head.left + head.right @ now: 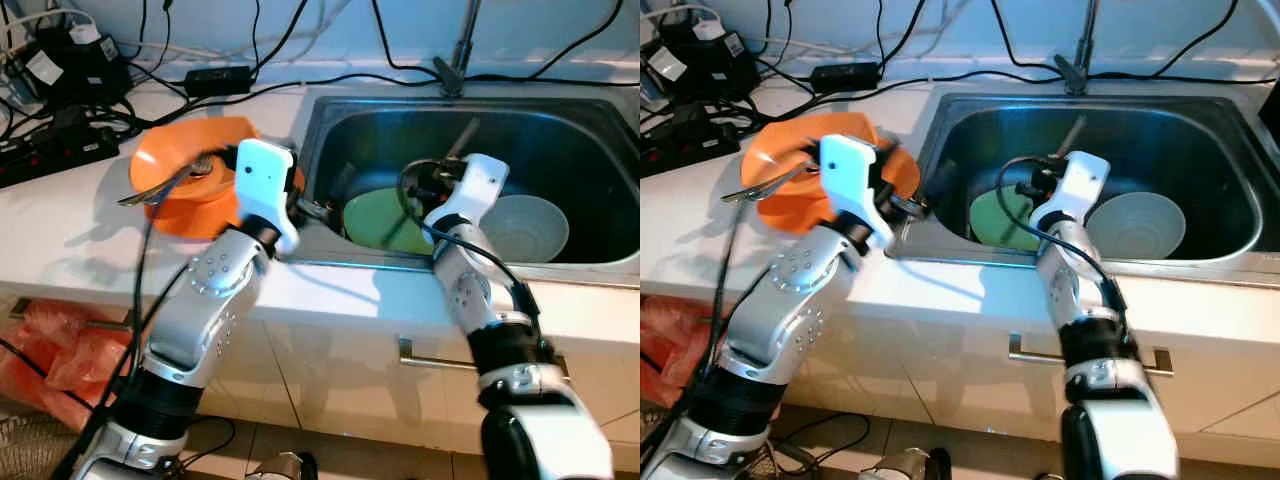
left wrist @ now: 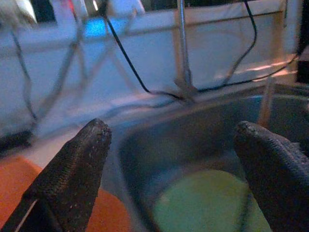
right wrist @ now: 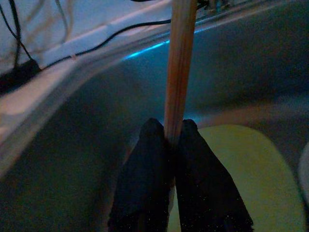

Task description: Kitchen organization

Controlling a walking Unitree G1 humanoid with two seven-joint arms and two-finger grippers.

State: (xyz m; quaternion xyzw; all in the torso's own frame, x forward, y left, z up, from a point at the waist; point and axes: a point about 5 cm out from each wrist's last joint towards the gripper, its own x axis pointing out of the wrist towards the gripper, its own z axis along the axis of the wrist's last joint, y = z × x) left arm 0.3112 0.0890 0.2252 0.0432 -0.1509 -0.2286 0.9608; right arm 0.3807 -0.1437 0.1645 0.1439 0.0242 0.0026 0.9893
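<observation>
the right gripper [image 3: 166,137] is inside the steel sink [image 1: 570,120], over its left half, with its 2 fingers [image 3: 145,183] pinched tight on a pair of wooden chopsticks [image 3: 179,63]. the chopsticks stand up and slant toward the far wall of the sink, their upper end showing past the wrist in the head views [image 1: 463,137]. right under and beside that gripper a green plate [image 1: 378,220] lies on the sink floor, and a pale bowl [image 1: 528,228] sits to its right, just beside it.

the left gripper [image 2: 174,159] hangs over the near left corner of the sink, at the edge of the counter [image 1: 60,230], its fingers [image 2: 77,169] spread wide with nothing between them. it points toward the sink, the green plate and the tap stem [image 2: 182,48] ahead of it.

on the counter just left of the sink sits an orange bowl [image 1: 175,165], partly behind the left wrist, with a metal utensil [image 1: 155,187] resting in it and its handle sticking out to the left. black cables [image 1: 230,80] and a power strip [image 1: 50,150] lie along the far left of the counter. below the counter, at far left, an orange plastic bag [image 1: 60,350] hangs from the cabinet handle.
</observation>
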